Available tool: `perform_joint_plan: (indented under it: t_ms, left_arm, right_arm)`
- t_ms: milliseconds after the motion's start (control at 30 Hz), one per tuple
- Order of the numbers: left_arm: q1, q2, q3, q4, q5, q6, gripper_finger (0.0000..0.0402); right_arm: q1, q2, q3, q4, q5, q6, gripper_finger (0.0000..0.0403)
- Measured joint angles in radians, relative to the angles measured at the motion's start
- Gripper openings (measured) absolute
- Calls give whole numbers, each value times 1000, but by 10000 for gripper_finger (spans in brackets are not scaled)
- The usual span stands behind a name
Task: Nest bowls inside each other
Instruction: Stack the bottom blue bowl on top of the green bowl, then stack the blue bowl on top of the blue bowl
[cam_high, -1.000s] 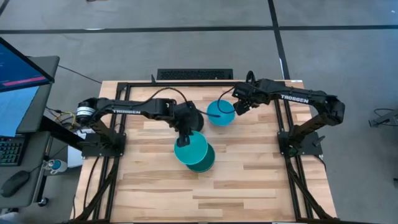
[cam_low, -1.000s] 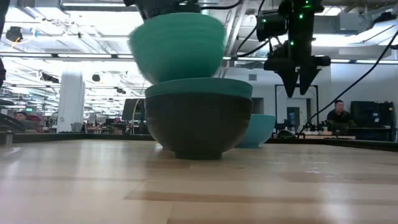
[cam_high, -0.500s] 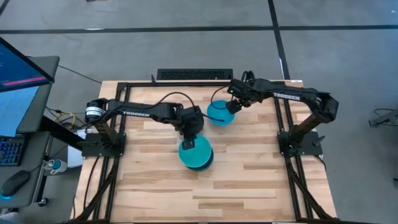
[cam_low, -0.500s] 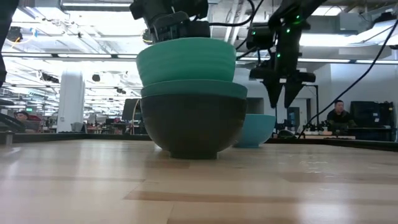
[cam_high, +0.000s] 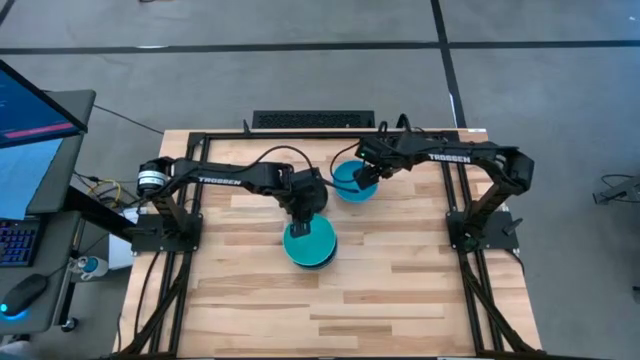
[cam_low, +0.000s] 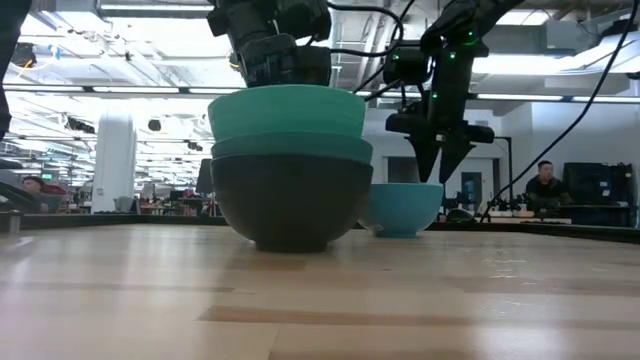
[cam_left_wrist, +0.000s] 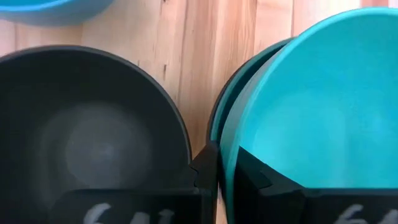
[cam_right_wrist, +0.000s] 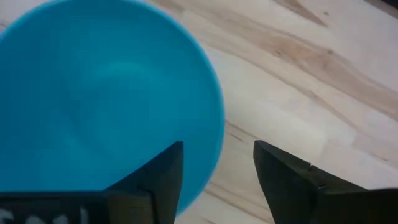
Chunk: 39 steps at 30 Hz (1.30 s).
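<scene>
Near the middle of the wooden surface (cam_high: 400, 290) stands a stack of bowls: a bright cyan bowl (cam_low: 288, 110) sits in a darker teal bowl (cam_low: 290, 147), which sits in a black bowl (cam_low: 290, 205). The left pincer (cam_left_wrist: 217, 171) is clenched on the rim of that top cyan bowl, with a second black bowl (cam_left_wrist: 87, 134) just beside the stack. Farther back, a lone cyan bowl (cam_high: 348, 181) rests on the surface, and the right pincer (cam_right_wrist: 217, 171) hangs over it with its fingers spread either side of the rim, gripping nothing.
</scene>
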Motion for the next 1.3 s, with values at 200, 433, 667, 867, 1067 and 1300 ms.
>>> perform_joint_plan:
  t_ms: [200,433,667,867,1067,1300]
  left_arm:
    - [0,0,0,5,-7,9,19]
    - [9,21,-1,-23,-10,4,42]
    - [-3,9,8,50,-9,-28,70]
    - [-6,-3,8,42,-2,-39,88]
    - [-7,-61,8,50,-6,-54,90]
    - [-6,-158,8,53,-58,-65,90]
  right_arm:
    - [5,0,0,7,-6,10,214]
    - [8,-1,-36,31,-32,40,214]
    - [20,-1,-47,49,-24,44,201]
    - [20,34,-48,72,-45,44,129]
    - [36,92,-47,88,-52,43,95]
    - [40,82,-46,116,-54,44,83]
